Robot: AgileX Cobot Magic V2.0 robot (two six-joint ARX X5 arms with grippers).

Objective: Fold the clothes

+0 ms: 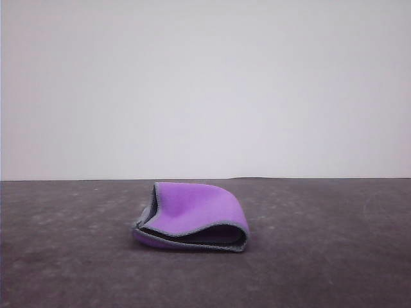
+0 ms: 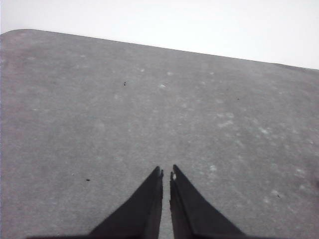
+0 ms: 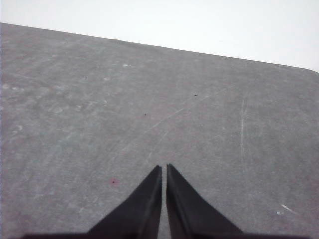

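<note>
Two sets of fingers are what I see nearest, one in each wrist view, and both are clenched on nothing. My left fingers (image 2: 166,172) have their dark tips drawn almost together with only a thin slit between them, hanging over bare grey tabletop (image 2: 99,124). My right fingers (image 3: 164,167) look the same, tips nearly touching and empty, above a scuffed stretch of that surface with a few pale scratches and specks.

From the front view, the cloth (image 1: 192,215) lies on the tabletop (image 1: 64,256), roughly in the middle of the width and closer to the far edge than to me. It is folded over on itself, purple face outward. The upper layer arches over the lower one, so the fold gapes open toward me with a dark hollow between the layers. A stitched grey edge runs along the open lip and up the cloth's left side. Beyond the cloth the tabletop ends, and behind that stands a plain pale wall (image 1: 205,83).
</note>
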